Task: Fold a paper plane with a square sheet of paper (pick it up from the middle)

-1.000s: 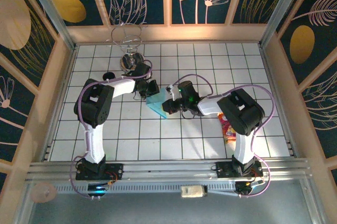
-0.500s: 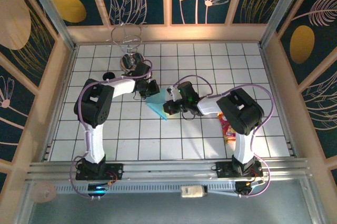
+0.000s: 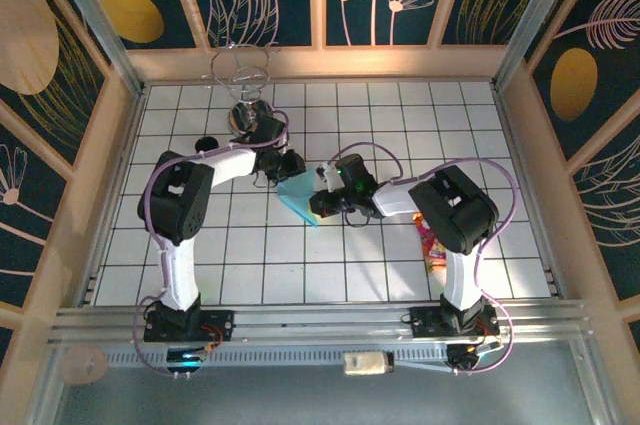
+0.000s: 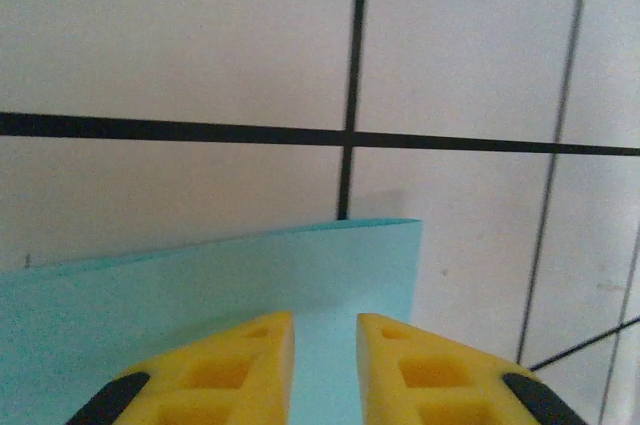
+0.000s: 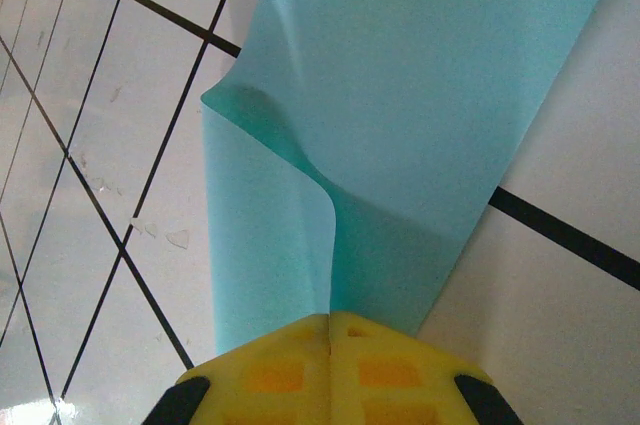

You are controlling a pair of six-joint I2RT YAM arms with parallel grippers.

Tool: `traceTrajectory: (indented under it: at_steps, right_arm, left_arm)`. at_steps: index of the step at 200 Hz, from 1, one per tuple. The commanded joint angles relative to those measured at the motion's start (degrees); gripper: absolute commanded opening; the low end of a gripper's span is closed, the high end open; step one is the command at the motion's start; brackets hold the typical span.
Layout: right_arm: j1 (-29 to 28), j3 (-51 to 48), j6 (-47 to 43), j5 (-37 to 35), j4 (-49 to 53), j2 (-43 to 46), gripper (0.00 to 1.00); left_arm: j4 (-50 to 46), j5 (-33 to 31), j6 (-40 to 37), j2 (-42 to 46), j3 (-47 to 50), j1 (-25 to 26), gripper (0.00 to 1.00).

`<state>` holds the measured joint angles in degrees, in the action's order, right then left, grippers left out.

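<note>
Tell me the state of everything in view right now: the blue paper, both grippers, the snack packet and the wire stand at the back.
blue paper: folded over on itself, one layer bulging, pinched at one end.
right gripper: shut on the blue paper.
left gripper: open, jaws slightly apart at the paper's edge.
snack packet: lying flat, untouched.
wire stand: upright at the far edge.
</note>
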<state>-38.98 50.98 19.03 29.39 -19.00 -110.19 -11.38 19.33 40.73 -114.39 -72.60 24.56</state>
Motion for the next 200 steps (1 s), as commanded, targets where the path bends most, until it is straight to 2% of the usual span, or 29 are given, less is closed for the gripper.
traceTrajectory:
  at_steps: [1,51,92,111,151,200]
  right_arm:
    - [0.3,1.1,0.3,-1.3,2.1,-1.2,0.02]
    - [0.3,1.0,1.8,1.3,1.9,0.1,0.03]
    - [0.2,1.1,2.6,2.0,2.5,0.2,0.03]
    - [0.0,1.3,2.6,2.4,2.9,0.2,0.03]
    - [-0.1,1.9,2.4,2.4,3.7,-0.1,0.03]
    - [-0.3,2.2,2.2,2.0,4.4,-0.3,0.03]
  left_arm:
    - [0.1,-1.5,1.8,6.0,1.7,0.2,0.26]
    - [6.1,-1.8,7.7,15.7,13.3,-0.3,0.28]
    - [22.1,8.1,18.7,23.3,28.4,-0.2,0.26]
    - [26.9,10.3,22.3,24.6,32.9,0.3,0.22]
    - [29.6,10.3,25.6,23.4,36.2,1.9,0.18]
    - [29.4,9.3,26.9,20.8,35.0,3.0,0.13]
